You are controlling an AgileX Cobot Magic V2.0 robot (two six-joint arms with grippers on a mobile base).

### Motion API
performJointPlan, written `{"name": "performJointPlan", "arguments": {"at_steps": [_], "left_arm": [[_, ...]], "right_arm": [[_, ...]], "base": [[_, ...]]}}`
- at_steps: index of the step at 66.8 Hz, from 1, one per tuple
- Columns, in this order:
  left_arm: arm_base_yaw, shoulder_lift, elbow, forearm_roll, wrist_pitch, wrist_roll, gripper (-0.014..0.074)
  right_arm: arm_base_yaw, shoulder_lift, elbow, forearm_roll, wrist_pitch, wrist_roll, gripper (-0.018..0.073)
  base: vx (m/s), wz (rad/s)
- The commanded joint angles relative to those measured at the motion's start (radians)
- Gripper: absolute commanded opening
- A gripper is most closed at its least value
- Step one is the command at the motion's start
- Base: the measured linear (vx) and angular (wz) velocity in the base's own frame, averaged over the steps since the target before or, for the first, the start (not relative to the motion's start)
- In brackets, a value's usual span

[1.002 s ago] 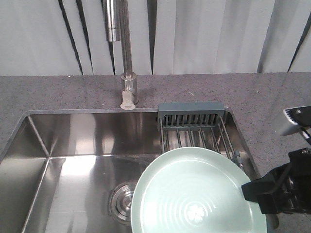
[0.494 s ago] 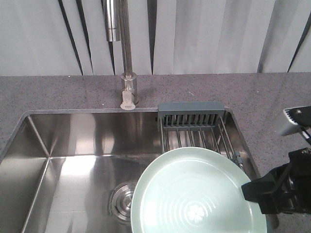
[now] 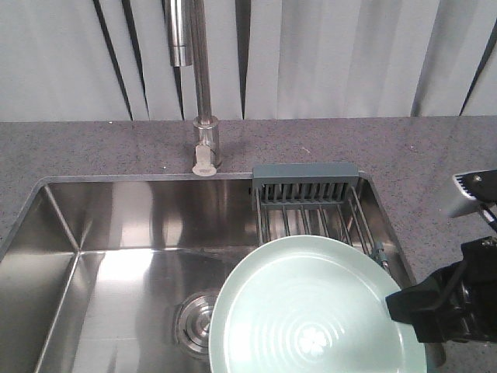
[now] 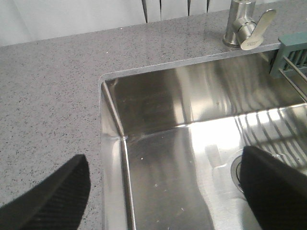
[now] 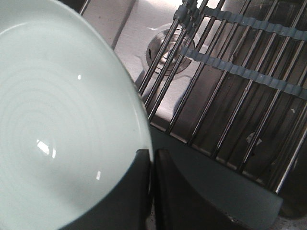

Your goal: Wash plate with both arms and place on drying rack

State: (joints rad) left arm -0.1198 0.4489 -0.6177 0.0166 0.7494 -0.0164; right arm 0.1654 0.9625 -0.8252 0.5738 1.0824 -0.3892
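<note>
The pale mint-green plate (image 3: pixel 311 311) hangs face up over the right part of the sink, its far rim overlapping the near end of the drying rack (image 3: pixel 311 203). My right gripper (image 3: pixel 400 307) is shut on the plate's right rim. In the right wrist view both black fingers pinch the rim of the plate (image 5: pixel 57 120) at the gripper (image 5: pixel 151 155), with the steel wires and grey-blue end of the rack (image 5: pixel 230 96) just behind. My left gripper (image 4: pixel 163 163) is open above the sink's left edge, with nothing between its fingers.
A tall steel faucet (image 3: pixel 203 93) stands behind the steel sink (image 3: pixel 93 233), and the drain (image 3: pixel 194 322) lies beside the plate's left rim. Speckled grey counter (image 3: pixel 435 155) surrounds the basin. The faucet lever (image 4: pixel 256 31) shows in the left wrist view.
</note>
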Motion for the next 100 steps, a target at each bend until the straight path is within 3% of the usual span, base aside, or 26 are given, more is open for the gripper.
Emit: {"name": "performJointPlan", "arguments": {"at_steps": [1, 45, 62, 90, 100], "left_arm": [[-0.002, 0.004, -0.026, 0.0, -0.071, -0.011, 0.0585], [-0.002, 0.004, -0.026, 0.0, -0.071, -0.011, 0.0585], [-0.002, 0.004, -0.026, 0.0, -0.071, -0.011, 0.0585], [-0.002, 0.004, -0.026, 0.0, -0.071, -0.011, 0.0585], [-0.002, 0.004, -0.026, 0.0, -0.071, -0.011, 0.0585]], "right_arm": [[-0.002, -0.01, -0.026, 0.041, -0.029, -0.009, -0.0004], [-0.002, -0.007, -0.029, 0.04, -0.049, 0.017, -0.0004], [0.004, 0.088, -0.115, 0.033, -0.004, 0.008, -0.0004], [0.214, 0.414, -0.44, -0.043, -0.021, 0.045, -0.0004], [0.241, 0.556, -0.587, -0.068, 0.004, 0.063, -0.0004]], "base": [[0.0, 0.0], [0.0, 0.0], [0.0, 0.0], [0.0, 0.0], [0.0, 0.0]]}}
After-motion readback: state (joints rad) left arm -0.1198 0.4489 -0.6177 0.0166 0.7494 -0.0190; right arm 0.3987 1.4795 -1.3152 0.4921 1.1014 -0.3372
